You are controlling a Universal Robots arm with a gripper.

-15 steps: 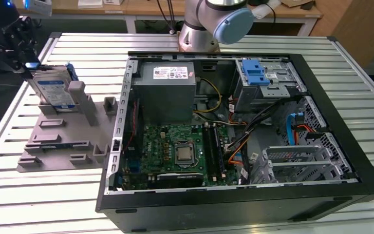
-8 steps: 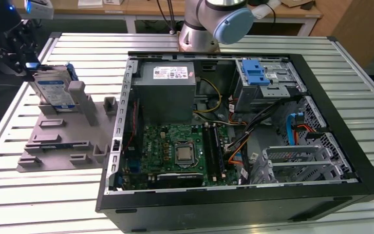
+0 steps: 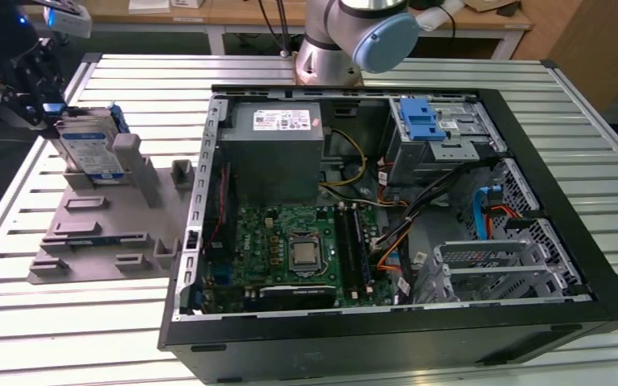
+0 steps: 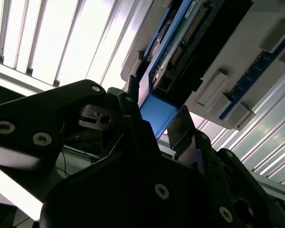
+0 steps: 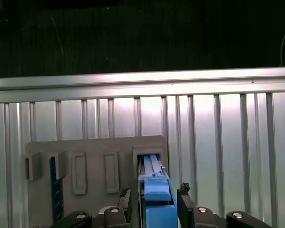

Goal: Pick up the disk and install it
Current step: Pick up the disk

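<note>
The disk [image 3: 86, 149], a silver drive with a white-and-blue label in a blue caddy, stands on edge in a slot of the grey fixture block [image 3: 94, 233] at the exterior view's left. My gripper [image 3: 49, 108] is at the disk's upper far edge. In the first wrist view the caddy's blue edge [image 5: 156, 202] lies between my two fingers [image 5: 184, 195], with a narrow gap on each side. The second wrist view shows the same blue edge [image 4: 156, 114] between the fingers [image 4: 183, 126] and the disk's circuit-board face [image 4: 180, 42]. The gripper is open around the disk.
An open computer case [image 3: 566, 241] fills the middle of the slatted metal table [image 3: 599, 145], with a drive cage and blue bracket [image 3: 422, 121] at its far side. The arm's base [image 3: 336, 48] stands behind the case. A blue memory stick [image 5: 56, 190] sits in another fixture slot.
</note>
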